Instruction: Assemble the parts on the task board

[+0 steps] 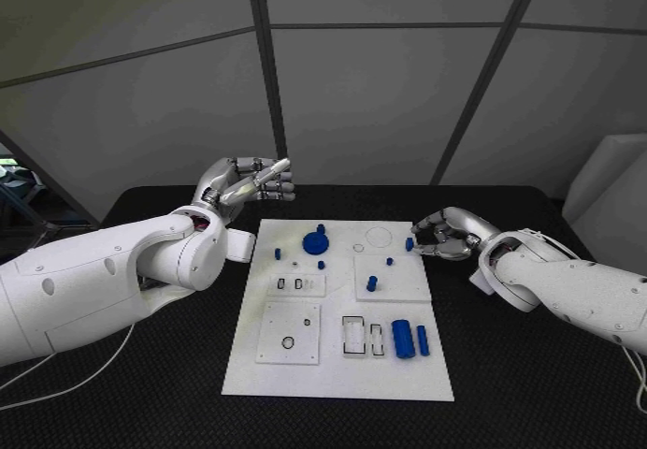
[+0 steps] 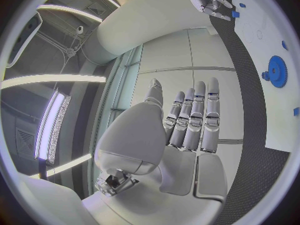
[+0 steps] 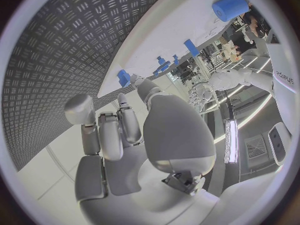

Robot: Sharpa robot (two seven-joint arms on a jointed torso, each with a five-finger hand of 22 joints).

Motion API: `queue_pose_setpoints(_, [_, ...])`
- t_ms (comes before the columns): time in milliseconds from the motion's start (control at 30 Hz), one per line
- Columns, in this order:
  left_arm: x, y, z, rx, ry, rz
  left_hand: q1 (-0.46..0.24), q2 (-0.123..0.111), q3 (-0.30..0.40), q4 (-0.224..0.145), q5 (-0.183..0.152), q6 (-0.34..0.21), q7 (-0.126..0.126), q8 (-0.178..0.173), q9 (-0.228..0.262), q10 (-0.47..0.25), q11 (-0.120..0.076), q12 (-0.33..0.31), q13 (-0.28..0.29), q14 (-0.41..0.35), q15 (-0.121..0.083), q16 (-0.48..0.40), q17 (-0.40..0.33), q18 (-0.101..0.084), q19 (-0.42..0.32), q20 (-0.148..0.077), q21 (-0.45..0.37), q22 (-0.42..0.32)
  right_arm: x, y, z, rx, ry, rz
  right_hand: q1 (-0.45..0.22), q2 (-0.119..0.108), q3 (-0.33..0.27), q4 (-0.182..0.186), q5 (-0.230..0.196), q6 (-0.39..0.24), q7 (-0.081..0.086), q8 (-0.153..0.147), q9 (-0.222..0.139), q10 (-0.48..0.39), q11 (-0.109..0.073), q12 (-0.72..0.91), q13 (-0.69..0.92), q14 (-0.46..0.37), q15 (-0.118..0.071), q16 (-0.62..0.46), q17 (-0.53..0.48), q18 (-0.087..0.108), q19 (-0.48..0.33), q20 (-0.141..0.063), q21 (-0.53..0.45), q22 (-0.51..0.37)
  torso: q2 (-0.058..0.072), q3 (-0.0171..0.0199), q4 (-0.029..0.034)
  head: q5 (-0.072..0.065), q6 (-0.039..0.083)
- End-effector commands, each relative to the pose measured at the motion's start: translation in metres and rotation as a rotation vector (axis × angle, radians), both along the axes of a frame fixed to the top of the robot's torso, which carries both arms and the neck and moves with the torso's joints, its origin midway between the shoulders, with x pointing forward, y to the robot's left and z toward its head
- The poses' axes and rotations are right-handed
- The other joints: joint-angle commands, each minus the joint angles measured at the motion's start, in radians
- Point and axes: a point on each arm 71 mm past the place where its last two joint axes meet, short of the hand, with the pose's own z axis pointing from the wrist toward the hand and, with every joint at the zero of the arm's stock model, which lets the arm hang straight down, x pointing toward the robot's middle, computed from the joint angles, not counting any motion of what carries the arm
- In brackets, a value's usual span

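The white task board (image 1: 344,374) lies mid-table. On its far part stand a blue gear (image 1: 314,242) and small blue pegs (image 1: 369,282). Two blue cylinders (image 1: 402,338) lie near its right front. My left hand (image 1: 250,182) is raised off the board's far left corner, its fingers (image 2: 194,117) nearly straight and close together with nothing in them. My right hand (image 1: 445,234) sits at the board's right edge with fingers (image 3: 103,132) curled in, holding nothing. A blue peg (image 1: 409,244) stands just beyond those fingertips; it is also the blue peg (image 3: 124,77) in the right wrist view.
The black table (image 1: 539,374) spreads round the board on all sides. Rectangular recesses (image 1: 362,335) and a ring outline (image 1: 289,342) mark the board's near half. The gear (image 2: 276,71) and my right hand (image 2: 209,0) appear past my left hand.
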Motion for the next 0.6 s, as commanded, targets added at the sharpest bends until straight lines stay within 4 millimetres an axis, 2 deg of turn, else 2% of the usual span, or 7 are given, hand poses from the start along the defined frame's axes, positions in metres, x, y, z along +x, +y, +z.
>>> queue_pose_setpoints(33, [-0.0003, -0.0009, 0.0011, -0.003, -0.009, -0.014, 0.006, 0.004, 0.000, -0.006, 0.000, 0.004, -0.001, 0.000, 0.000, 0.002, 0.001, 0.002, 0.000, 0.006, -0.001, -0.004, 0.001, 0.004, 0.006, 0.003, -0.005, -0.001, 0.0020, 0.0001, 0.0014, -0.010, -0.021, -0.016, -0.005, 0.010, -0.005, 0.003, 0.007, -0.008, 0.000, -0.006, 0.000, -0.003, 0.003, -0.002, 0.031, 0.069, -0.003, -0.004, 0.100, 0.012, 0.001, 0.001, -0.002, 0.003, -0.001, 0.0006, -0.0007, 0.001, -0.001])
queue_pose_setpoints(600, [-0.0004, -0.0030, 0.0009, -0.003, -0.007, -0.017, 0.006, 0.004, -0.001, -0.007, 0.000, 0.002, -0.001, -0.001, -0.001, -0.001, 0.002, 0.001, -0.001, 0.006, 0.000, -0.004, 0.002, 0.004, 0.006, 0.003, -0.006, -0.002, 0.0088, 0.0101, -0.0047, -0.029, 0.017, -0.012, -0.011, 0.027, -0.008, 0.010, 0.007, 0.024, 0.004, 0.012, 0.007, 0.002, 0.006, 0.003, 0.037, 0.070, 0.000, -0.002, 0.104, 0.011, 0.007, 0.004, 0.001, 0.009, -0.001, 0.0005, 0.0006, -0.002, -0.005])
